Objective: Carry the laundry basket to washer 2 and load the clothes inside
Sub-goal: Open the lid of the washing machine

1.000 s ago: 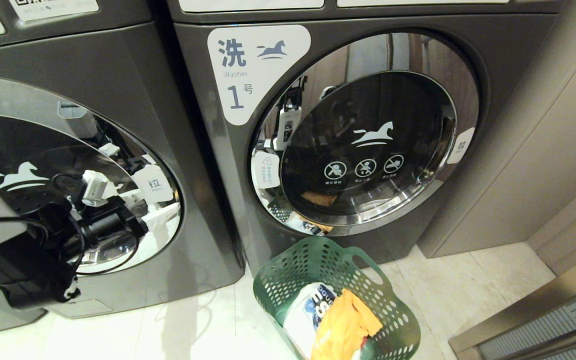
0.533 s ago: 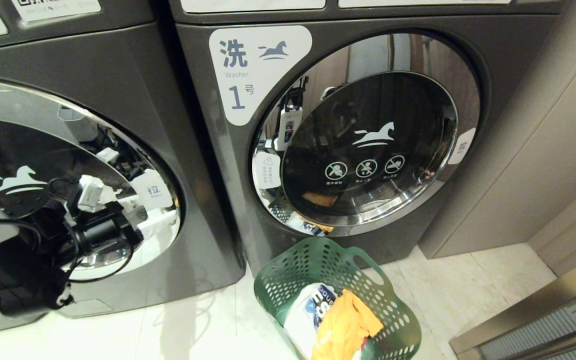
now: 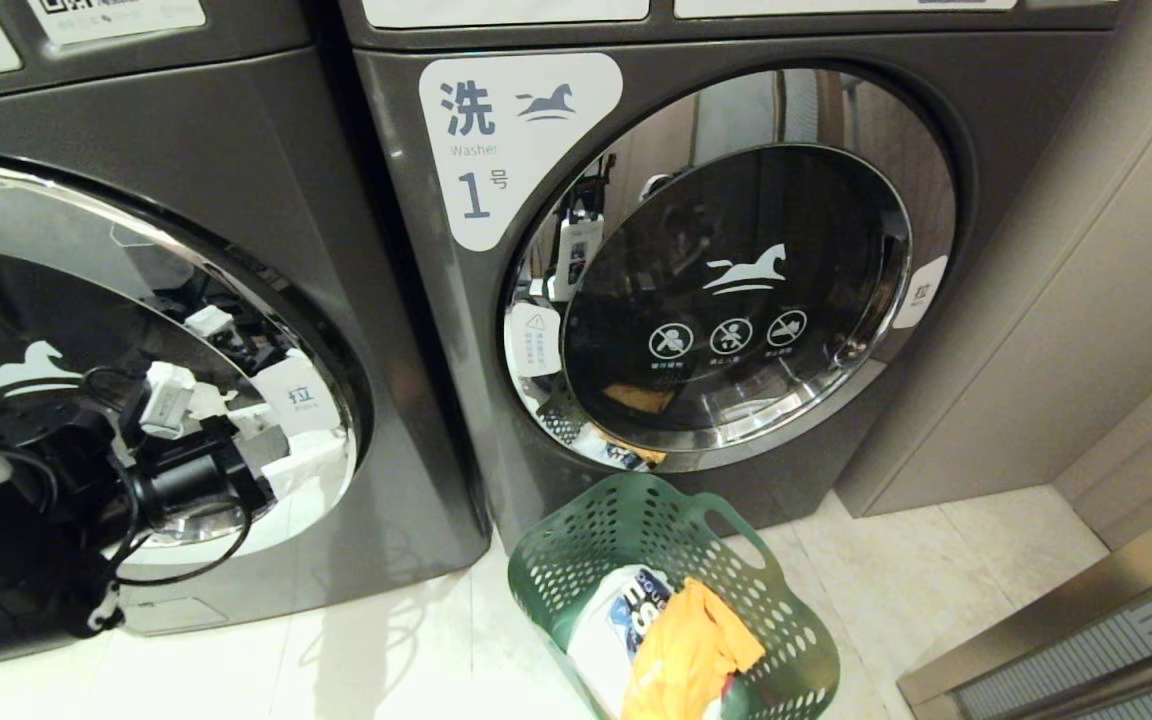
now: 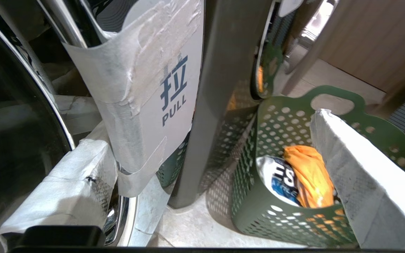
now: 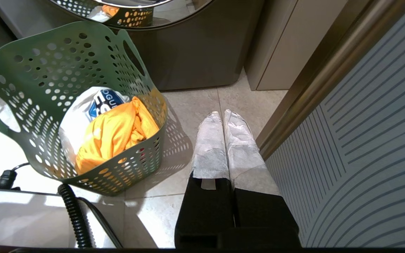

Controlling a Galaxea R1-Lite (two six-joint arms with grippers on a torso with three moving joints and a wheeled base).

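At the left washer's (image 3: 236,150) door edge, the wide-open, empty left hand (image 4: 202,147) straddles the PULL tab (image 4: 160,95); it should close squarely before pulling. Right hand (image 5: 223,140) hangs shut beside the laundry basket (image 5: 19,70).

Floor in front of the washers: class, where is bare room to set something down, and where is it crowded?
Bare tile lies left of the laundry basket, below the left washer, and right of the basket toward the striped panel. It is crowded by the left washer's door, where the open left gripper straddles the pull tab, and where the shut right gripper hangs between basket and panel.
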